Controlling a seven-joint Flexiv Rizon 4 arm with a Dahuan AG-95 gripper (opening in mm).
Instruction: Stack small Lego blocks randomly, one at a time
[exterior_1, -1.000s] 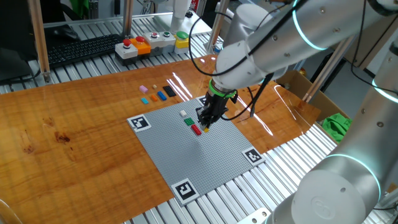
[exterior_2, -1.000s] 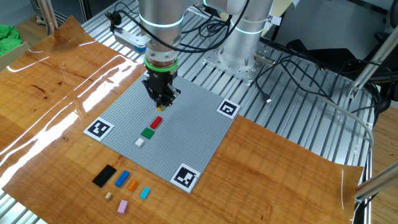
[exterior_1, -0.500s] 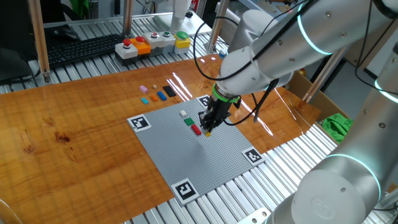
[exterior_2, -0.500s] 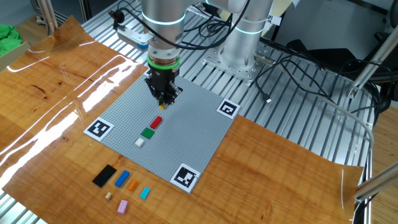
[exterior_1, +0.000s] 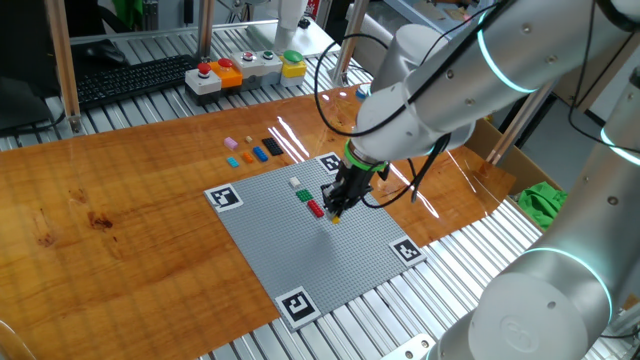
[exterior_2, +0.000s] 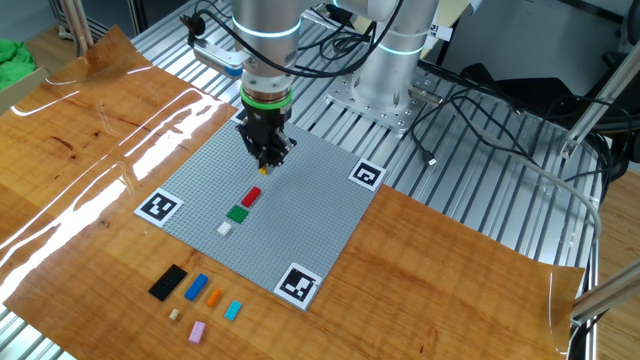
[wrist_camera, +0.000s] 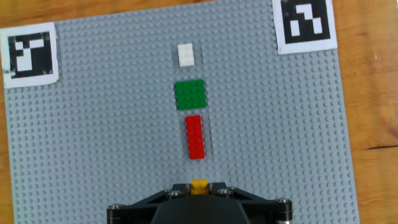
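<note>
My gripper (wrist_camera: 199, 188) is shut on a small yellow Lego block (wrist_camera: 199, 185) and holds it just above the grey baseplate (wrist_camera: 93, 137), a little short of the red block (wrist_camera: 195, 136). Past the red one lie a green block (wrist_camera: 189, 94) and a white block (wrist_camera: 185, 55), all in one row. The gripper (exterior_1: 337, 208) hangs beside the red block (exterior_1: 316, 208) in one fixed view. In the other fixed view the gripper (exterior_2: 265, 165) is above the red block (exterior_2: 250, 196). Loose black (exterior_2: 168, 282), blue (exterior_2: 196, 287), orange (exterior_2: 213, 296), cyan (exterior_2: 233, 310) and pink (exterior_2: 197, 331) blocks lie on the wood.
Marker tags sit at the baseplate's corners (wrist_camera: 28, 57) (wrist_camera: 305, 23). A button box (exterior_1: 243, 68) with round red, orange and green buttons stands at the far edge. A keyboard (exterior_1: 130, 78) lies beside it. Cables (exterior_2: 470, 100) trail by the arm's base.
The gripper with the yellow block has shifted slightly along the baseplate, away from the white and green blocks. The blocks on the plate and wood have not moved.
</note>
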